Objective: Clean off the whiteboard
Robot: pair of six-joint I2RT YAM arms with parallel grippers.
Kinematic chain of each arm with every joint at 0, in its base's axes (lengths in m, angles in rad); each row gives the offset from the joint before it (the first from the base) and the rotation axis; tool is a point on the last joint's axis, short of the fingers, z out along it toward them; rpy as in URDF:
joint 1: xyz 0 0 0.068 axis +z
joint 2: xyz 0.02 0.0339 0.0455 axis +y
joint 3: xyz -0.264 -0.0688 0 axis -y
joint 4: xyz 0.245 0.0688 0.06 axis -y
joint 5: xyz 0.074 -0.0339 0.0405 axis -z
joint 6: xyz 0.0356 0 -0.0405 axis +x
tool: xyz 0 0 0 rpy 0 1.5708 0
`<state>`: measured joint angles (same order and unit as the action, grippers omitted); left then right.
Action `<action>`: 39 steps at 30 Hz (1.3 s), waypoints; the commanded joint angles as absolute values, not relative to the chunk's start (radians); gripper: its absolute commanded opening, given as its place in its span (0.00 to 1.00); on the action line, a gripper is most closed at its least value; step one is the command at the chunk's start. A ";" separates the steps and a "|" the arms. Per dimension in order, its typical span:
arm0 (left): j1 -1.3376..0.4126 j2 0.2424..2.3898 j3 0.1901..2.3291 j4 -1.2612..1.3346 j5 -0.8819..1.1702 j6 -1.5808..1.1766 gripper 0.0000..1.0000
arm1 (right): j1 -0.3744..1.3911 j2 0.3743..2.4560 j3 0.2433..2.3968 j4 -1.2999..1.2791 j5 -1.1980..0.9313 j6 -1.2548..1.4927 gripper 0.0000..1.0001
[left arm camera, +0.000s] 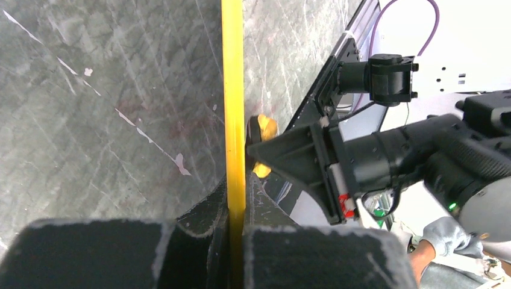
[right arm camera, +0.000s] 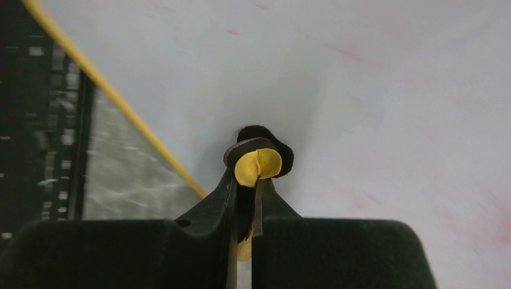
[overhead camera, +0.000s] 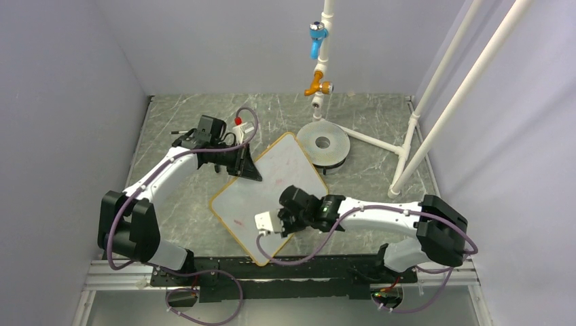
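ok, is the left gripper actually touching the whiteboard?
Touching. Left wrist view: the left gripper is shut on the whiteboard, with the board's yellow frame pinched between the jaws and no gap.

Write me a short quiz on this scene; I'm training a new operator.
1. True or false: the left gripper is clamped on the whiteboard frame.
2. What does the right gripper hold? A) a marker B) an eraser C) nothing
3. Fill in: the faint smudges on the whiteboard are ___ in colour.

Key: 1 true; 2 B; 3 red.
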<state>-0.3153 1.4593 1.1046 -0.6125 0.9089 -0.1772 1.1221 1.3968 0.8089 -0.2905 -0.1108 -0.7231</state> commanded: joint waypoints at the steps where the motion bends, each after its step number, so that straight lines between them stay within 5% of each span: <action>1: -0.327 1.396 1.106 -0.581 1.033 -0.169 0.00 | 1.180 1.451 0.788 -0.317 -0.222 -0.765 0.00; 15: -0.283 1.451 1.170 -0.652 1.048 -0.092 0.00 | 0.874 1.435 0.818 -0.215 -0.137 -0.595 0.00; 30: -0.262 1.465 1.191 -0.676 1.056 -0.059 0.00 | 1.090 1.486 0.800 -0.347 -0.238 -0.756 0.00; 39: -0.261 1.459 1.190 -0.686 1.069 -0.040 0.00 | 0.952 1.474 0.833 -0.252 -0.133 -0.615 0.00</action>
